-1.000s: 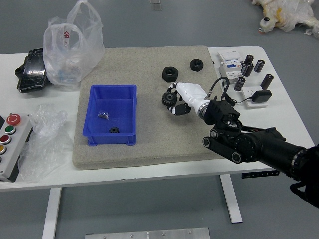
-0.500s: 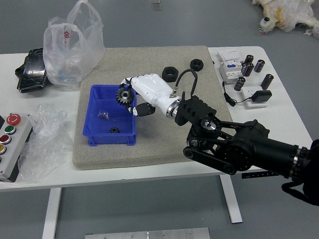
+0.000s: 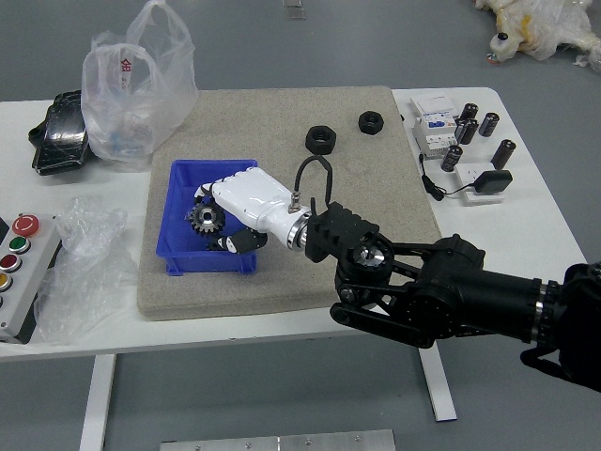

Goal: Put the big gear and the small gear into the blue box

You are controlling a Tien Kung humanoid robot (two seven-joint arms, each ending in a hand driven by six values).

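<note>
My right hand (image 3: 218, 218), with white covering and black fingertips, reaches over the blue box (image 3: 208, 170) from the right. Its fingers are closed on the big gear (image 3: 206, 219), a dark toothed wheel held above or inside the box; the exact height is hard to tell. The small gear, a dark piece on the box floor, is mostly hidden behind the hand. The left hand is out of view.
Two black rings (image 3: 320, 140) lie on the grey mat (image 3: 282, 111). Plastic bags (image 3: 141, 94) and a button panel (image 3: 21, 272) are at the left. White devices (image 3: 435, 126) and black cylinders (image 3: 504, 154) stand at the right.
The right hand has carried the big gear leftward from over the mat to the blue box. The small gear has become mostly covered by the hand.
</note>
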